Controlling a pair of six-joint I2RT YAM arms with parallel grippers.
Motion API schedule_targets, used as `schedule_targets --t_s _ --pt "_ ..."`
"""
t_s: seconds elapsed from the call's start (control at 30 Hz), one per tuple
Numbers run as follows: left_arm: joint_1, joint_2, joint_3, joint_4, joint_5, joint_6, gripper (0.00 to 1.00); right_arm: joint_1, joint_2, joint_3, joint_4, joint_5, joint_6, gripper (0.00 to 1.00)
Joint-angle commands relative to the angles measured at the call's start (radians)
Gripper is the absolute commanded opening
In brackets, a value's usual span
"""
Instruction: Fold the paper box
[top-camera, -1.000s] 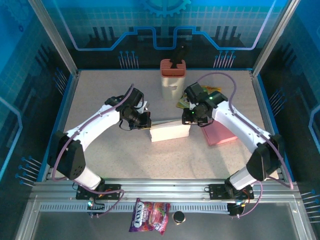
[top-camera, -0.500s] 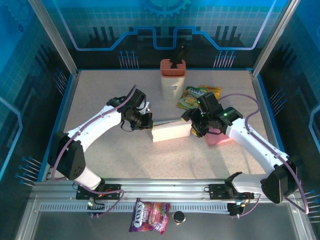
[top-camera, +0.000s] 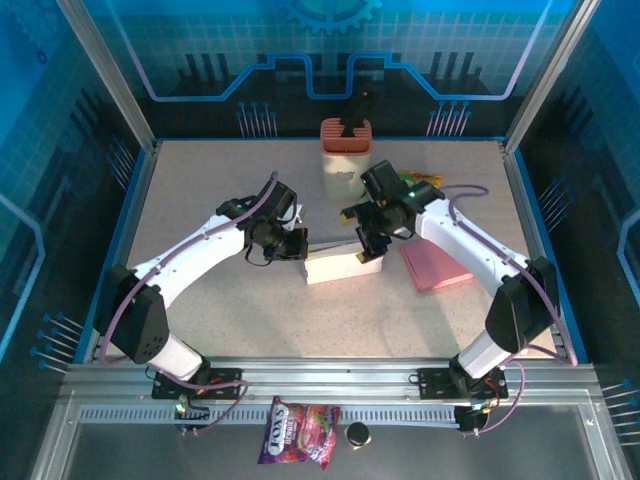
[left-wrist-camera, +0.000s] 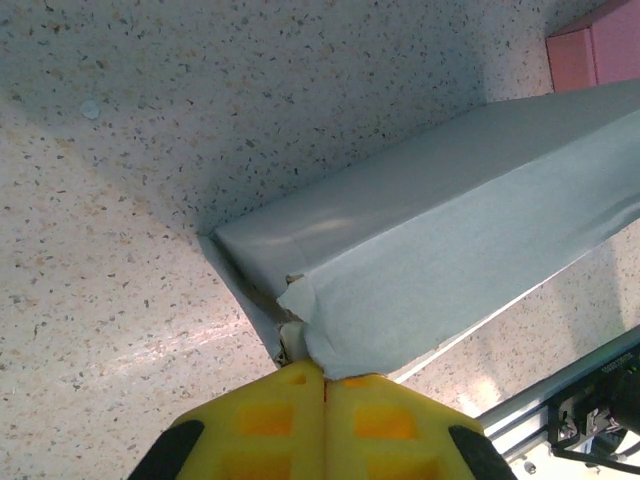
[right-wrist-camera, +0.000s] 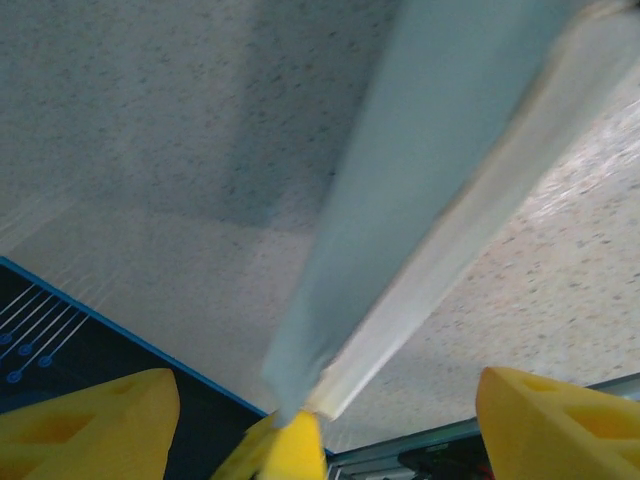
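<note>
I judge the fold nearly done: the box (top-camera: 340, 265) sits mid-surface (top-camera: 250, 320) as a closed block, my left tool (left-wrist-camera: 322, 385) shut at its ragged left corner, my right tool (right-wrist-camera: 320, 405) open astride the right end, those ends left to tuck.
</note>
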Motion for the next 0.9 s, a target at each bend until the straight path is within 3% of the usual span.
schedule_targets --t_s 0.0,0.13,0.63,0.87 --pt "-0.02 0.025 -0.054 -0.068 -0.067 0.015 0.0 0.018 0.064 0.091 -0.175 -0.02 0.05 0.8" --pt "-0.025 0.018 -0.054 -0.067 -0.078 0.016 0.0 0.038 0.13 0.138 -0.253 -0.086 0.062 0.8" --pt "-0.035 0.006 -0.059 -0.054 -0.091 0.017 0.0 0.09 0.245 0.211 -0.223 -0.049 0.118 0.85" --pt "-0.048 0.0 -0.069 -0.034 -0.099 0.011 0.0 0.103 0.25 0.166 -0.151 -0.039 0.138 0.76"
